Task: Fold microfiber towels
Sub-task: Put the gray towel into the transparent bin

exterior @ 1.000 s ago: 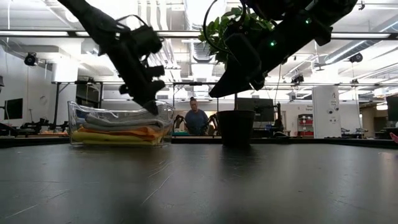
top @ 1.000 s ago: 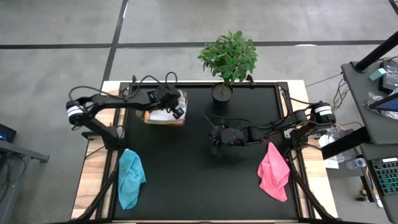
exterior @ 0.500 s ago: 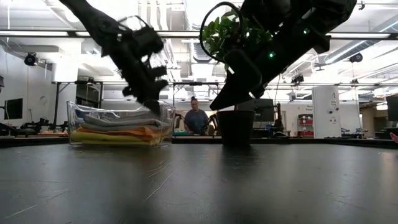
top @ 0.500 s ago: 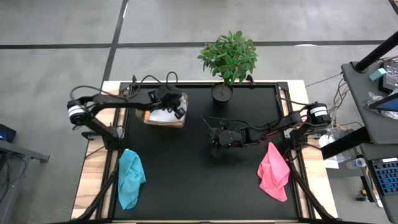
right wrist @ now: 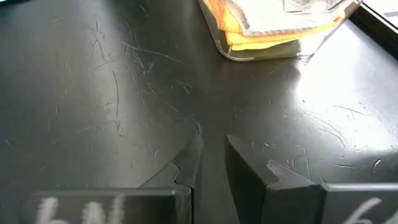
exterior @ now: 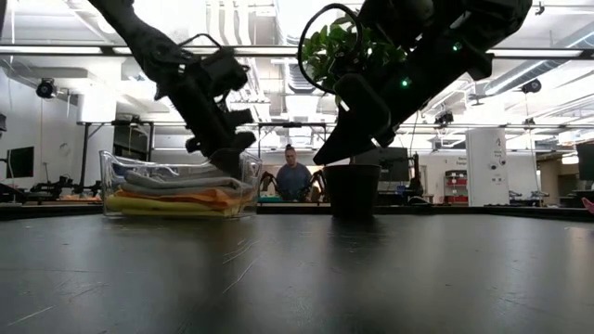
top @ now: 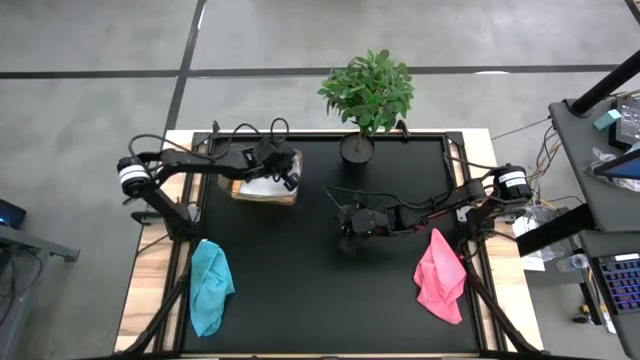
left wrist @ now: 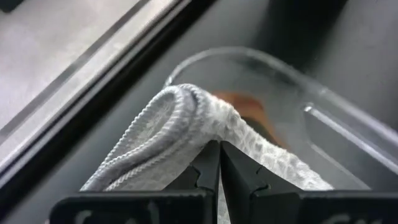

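Two towels [top: 209, 287] on black table [top: 300, 290]

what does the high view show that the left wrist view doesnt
Only the high view shows the teal towel and pink towel lying at the table's near corners, the potted plant, and the right pincer over the table's middle.

Only the left wrist view shows the left pincer shut on a fold of the white-grey towel.

Both show the clear box holding that towel, with orange cloth beneath it.
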Robot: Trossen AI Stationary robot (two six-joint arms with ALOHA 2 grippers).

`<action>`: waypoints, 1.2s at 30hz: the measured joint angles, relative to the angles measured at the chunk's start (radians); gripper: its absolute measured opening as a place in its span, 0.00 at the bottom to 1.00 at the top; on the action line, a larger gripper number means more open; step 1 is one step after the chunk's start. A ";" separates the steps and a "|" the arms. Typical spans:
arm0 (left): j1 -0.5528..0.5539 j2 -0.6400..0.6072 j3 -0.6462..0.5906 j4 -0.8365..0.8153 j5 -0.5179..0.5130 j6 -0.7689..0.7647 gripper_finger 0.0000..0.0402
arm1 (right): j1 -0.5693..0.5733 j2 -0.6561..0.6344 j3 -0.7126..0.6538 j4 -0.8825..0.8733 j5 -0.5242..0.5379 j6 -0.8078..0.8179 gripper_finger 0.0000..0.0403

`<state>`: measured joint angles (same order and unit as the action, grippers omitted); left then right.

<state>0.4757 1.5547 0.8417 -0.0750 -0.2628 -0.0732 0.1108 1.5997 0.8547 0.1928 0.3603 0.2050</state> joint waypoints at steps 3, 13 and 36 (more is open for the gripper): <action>-0.003 0.022 0.000 -0.003 0.002 -0.023 0.00 | 0.000 0.000 0.000 0.000 0.000 0.000 0.15; -0.019 0.028 0.006 -0.022 0.031 -0.025 0.00 | 0.000 0.000 0.000 0.000 0.000 -0.007 0.15; 0.049 -0.313 -0.202 -0.373 -0.103 0.027 0.00 | 0.000 0.006 0.000 0.008 0.000 -0.004 0.15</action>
<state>0.5245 1.2412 0.6399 -0.4477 -0.3654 -0.0462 0.1104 1.6054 0.8543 0.2005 0.3603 0.2012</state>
